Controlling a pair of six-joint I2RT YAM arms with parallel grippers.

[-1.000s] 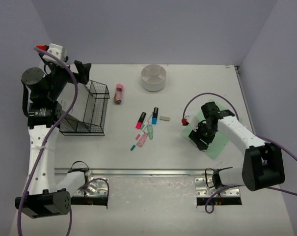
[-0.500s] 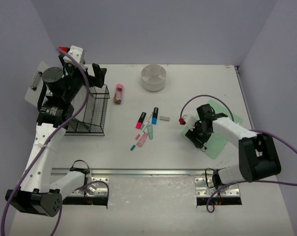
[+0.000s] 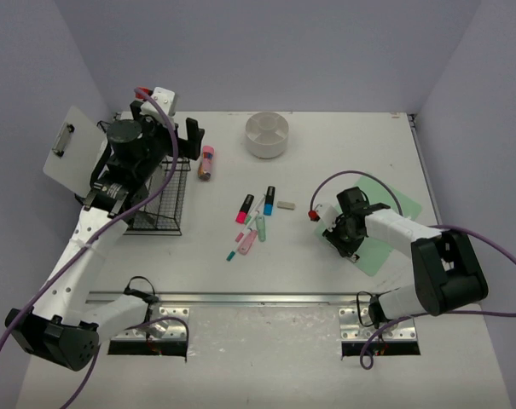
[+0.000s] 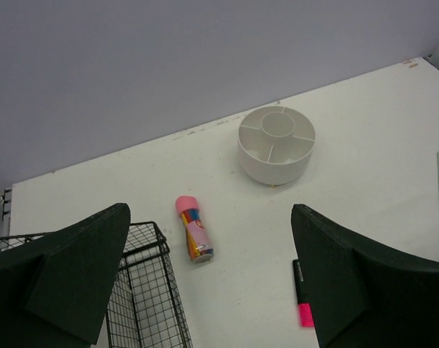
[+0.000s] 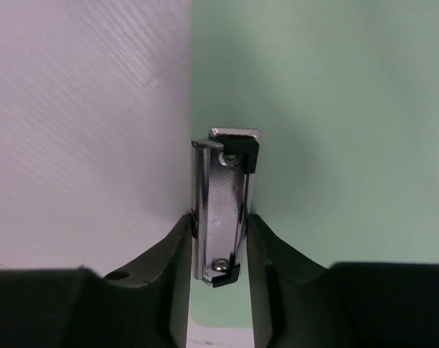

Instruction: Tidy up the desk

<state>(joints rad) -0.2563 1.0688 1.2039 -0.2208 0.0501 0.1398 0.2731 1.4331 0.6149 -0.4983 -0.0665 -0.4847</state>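
The desk (image 3: 343,145) holds scattered stationery. My right gripper (image 3: 344,233) is low over the near-left edge of a green clipboard (image 3: 387,228). In the right wrist view, the right gripper (image 5: 219,226) has both jaws pressed against the sides of the board's metal clip (image 5: 226,167). My left gripper (image 3: 167,128) hangs open and empty above the far right corner of a black wire basket (image 3: 155,194). From the left wrist, the left gripper (image 4: 210,210) frames a pink tube (image 4: 194,233) lying on the desk below.
A white round divided organizer (image 3: 267,135) stands at the back. Near the middle lie a pink highlighter (image 3: 244,208), a blue one (image 3: 269,201), a grey eraser (image 3: 286,204) and small pens (image 3: 253,236). A pale clipboard (image 3: 70,152) stands tilted left of the basket.
The left arm swung right, from the basket's left side to its far right corner, uncovering the pale clipboard. The right gripper's jaws closed in on the green clipboard's clip.
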